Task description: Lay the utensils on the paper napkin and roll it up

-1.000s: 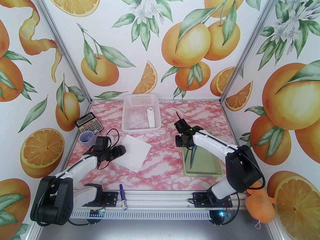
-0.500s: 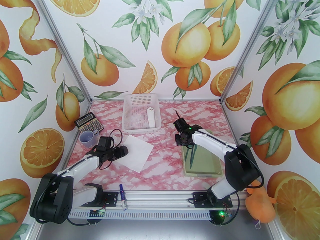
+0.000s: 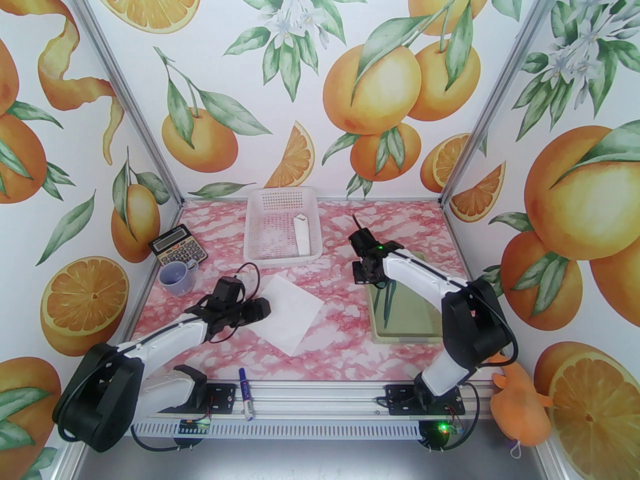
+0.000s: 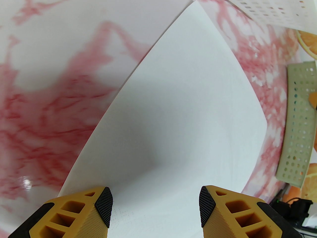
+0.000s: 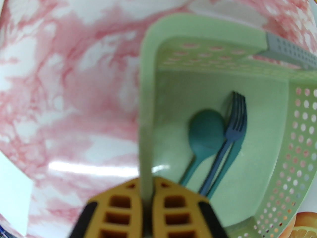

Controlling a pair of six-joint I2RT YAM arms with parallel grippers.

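Observation:
The paper napkin (image 3: 295, 318) (image 4: 178, 103) lies flat as a white diamond on the pink marbled table, left of centre. My left gripper (image 3: 260, 310) (image 4: 155, 207) stands open over the napkin's left corner, with its fingertips (image 4: 104, 209) low on the sheet. The utensils (image 3: 387, 303) lie in a pale green tray (image 3: 415, 318) on the right. In the right wrist view they are a teal spoon (image 5: 206, 133), a fork (image 5: 235, 123) and a third piece under the fork. My right gripper (image 3: 367, 273) (image 5: 147, 182) is shut on the tray's left wall (image 5: 147, 95).
A white mesh basket (image 3: 282, 230) holding a white piece stands at the back centre. A calculator (image 3: 178, 250) and a lilac cup (image 3: 175, 275) sit at the back left. A blue-capped marker (image 3: 245, 393) lies on the front rail. An orange plush (image 3: 520, 408) hangs at the front right.
The left gripper slid right and nearer, and the napkin moved with it. The right gripper closed on the tray wall, and the tray shifted slightly toward the back.

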